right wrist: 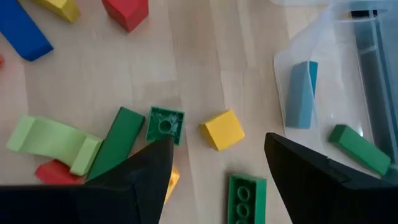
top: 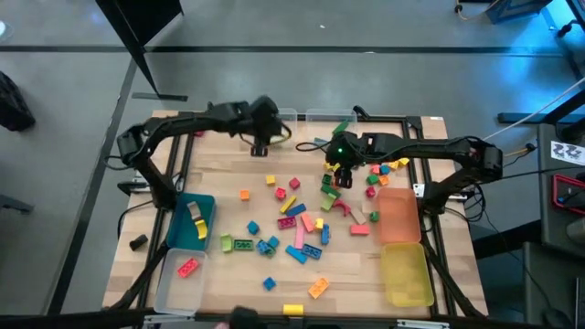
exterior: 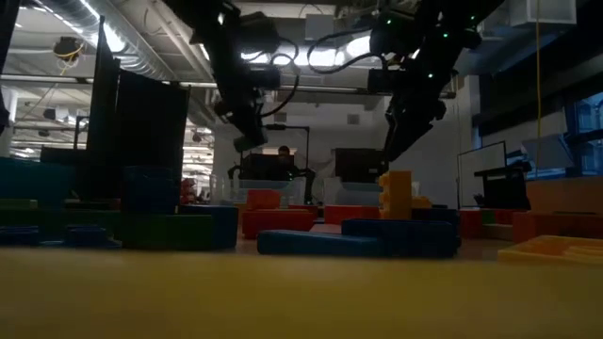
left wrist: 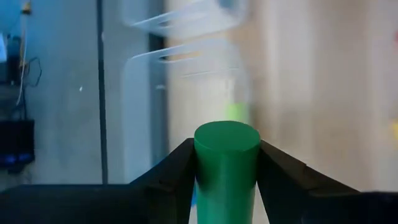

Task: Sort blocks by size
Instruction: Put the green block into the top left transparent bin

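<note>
My left gripper is over the table's far side, next to a clear bin, and is shut on a green cylinder block. My right gripper hangs open above the blocks right of the table's middle. Below its fingers lie a yellow cube, a small green square brick, a green bar and a green studded brick. Many more coloured blocks lie flat on the wooden table top. My left gripper pinches the green cylinder's round sides between its two fingers. The cylinder lies across the fingers, and its flat round end faces the wrist camera. It is lifted clear of the table.
A second clear bin at the far edge holds a blue block and a green one. At near left are a blue bin and a clear bin. At near right are an orange bin and a yellow bin.
</note>
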### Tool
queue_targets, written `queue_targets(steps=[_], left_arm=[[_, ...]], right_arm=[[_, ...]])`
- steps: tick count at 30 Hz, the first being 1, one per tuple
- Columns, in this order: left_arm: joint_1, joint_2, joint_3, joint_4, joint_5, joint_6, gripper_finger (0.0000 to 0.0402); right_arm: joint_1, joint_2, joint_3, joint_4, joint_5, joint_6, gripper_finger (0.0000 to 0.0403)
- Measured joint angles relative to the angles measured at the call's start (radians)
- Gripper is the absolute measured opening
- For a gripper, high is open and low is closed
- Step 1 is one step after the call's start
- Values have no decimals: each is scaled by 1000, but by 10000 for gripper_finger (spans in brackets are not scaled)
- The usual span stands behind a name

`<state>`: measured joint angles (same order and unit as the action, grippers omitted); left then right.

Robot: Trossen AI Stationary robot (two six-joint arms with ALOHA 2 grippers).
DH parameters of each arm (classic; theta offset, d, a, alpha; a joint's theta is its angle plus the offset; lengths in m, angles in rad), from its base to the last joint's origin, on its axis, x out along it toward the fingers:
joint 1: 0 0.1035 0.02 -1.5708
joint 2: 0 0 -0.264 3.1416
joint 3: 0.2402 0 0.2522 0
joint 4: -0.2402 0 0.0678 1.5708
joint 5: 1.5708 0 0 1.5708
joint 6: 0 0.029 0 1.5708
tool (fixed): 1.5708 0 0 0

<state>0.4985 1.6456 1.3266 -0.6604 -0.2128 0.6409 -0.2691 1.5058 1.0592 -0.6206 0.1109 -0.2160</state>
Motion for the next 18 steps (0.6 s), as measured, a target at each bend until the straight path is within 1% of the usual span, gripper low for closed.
queue_targets(steps=[5, 7, 13, 18], left_arm=[[100, 28, -7, 101, 104, -42, 133], [131, 49, -13, 131, 129, -70, 133], [168, 124, -14, 203, 128, -161, 136], [170, 171, -14, 241, 113, -238, 163]], right_arm=[[0, 63, 0, 48, -23, -31, 253], [0, 89, 0, 63, -25, -54, 253], [0, 137, 0, 79, -26, -114, 253], [0, 157, 0, 108, -17, -189, 253]])
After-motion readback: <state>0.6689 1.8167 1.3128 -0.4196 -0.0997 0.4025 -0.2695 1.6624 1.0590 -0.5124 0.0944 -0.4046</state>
